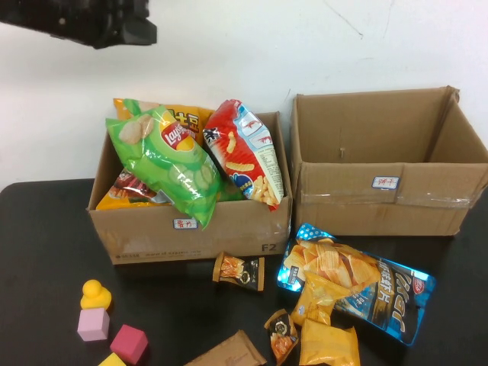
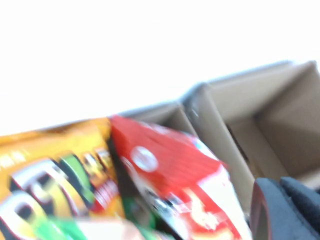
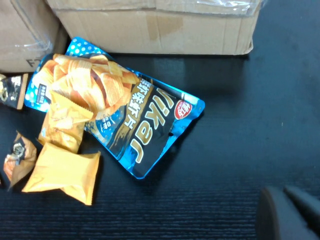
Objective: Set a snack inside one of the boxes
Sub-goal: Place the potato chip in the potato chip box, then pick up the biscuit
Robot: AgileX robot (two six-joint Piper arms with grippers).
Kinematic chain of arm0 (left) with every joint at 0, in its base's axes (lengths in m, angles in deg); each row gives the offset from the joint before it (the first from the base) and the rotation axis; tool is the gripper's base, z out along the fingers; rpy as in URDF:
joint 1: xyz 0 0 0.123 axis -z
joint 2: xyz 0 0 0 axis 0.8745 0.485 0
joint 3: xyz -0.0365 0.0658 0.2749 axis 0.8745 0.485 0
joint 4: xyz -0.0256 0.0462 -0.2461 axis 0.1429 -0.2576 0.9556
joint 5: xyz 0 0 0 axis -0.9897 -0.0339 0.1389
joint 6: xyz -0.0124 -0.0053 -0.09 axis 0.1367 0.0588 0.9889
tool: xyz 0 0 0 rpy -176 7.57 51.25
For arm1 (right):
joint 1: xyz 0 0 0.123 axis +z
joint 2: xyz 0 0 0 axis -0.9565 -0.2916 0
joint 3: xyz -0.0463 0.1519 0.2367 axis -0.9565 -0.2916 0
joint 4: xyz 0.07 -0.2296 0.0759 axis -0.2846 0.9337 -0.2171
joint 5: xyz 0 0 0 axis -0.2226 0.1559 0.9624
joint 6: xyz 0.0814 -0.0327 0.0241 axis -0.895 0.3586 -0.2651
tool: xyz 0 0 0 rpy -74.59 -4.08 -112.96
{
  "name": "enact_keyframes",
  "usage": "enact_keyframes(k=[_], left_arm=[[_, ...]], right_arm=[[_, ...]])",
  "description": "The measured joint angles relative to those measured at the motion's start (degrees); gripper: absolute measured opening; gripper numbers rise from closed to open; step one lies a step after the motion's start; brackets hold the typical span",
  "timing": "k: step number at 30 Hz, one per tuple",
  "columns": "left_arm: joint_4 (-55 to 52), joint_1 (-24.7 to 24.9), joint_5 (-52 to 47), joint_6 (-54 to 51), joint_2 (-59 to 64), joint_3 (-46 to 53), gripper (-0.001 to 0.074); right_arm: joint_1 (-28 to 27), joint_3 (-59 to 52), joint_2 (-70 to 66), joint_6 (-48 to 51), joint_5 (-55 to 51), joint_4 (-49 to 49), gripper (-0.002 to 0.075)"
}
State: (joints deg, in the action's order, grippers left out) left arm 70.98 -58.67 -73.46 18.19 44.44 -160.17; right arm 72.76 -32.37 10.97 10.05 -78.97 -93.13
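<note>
While the left hand (image 1: 126,32) hangs above the left cardboard box (image 1: 191,229), crammed with a green Lay's bag (image 1: 171,164) and a red snack bag (image 1: 245,152), it holds nothing; likewise the right hand (image 3: 290,212), above the black bench (image 3: 260,130) near the blue chip bag (image 3: 125,120). The right cardboard box (image 1: 389,191) holds nothing.

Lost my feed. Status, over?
Left gripper high above left box, nothing held. Right gripper over table beside blue chip bag. Right box empty.
</note>
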Motion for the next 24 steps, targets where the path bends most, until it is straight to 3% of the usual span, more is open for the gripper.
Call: enact_keyframes(k=[11, 17, 24], left_arm=[[3.08, -0.67, 8.35, -5.31, 8.07, 0.00, -0.0001], [-3.94, -0.67, 8.69, -6.65, -0.30, 0.00, -0.0001], [-17.89, -0.67, 5.49, -1.84, -14.80, 4.10, -0.0001]], right_arm=[[0.00, 0.00, 0.00, 0.00, 0.12, 0.41, -0.0001], [0.00, 0.00, 0.00, 1.80, 0.12, 2.08, -0.0001], [0.00, 0.00, 0.00, 13.71, 0.00, -3.30, -0.0001]])
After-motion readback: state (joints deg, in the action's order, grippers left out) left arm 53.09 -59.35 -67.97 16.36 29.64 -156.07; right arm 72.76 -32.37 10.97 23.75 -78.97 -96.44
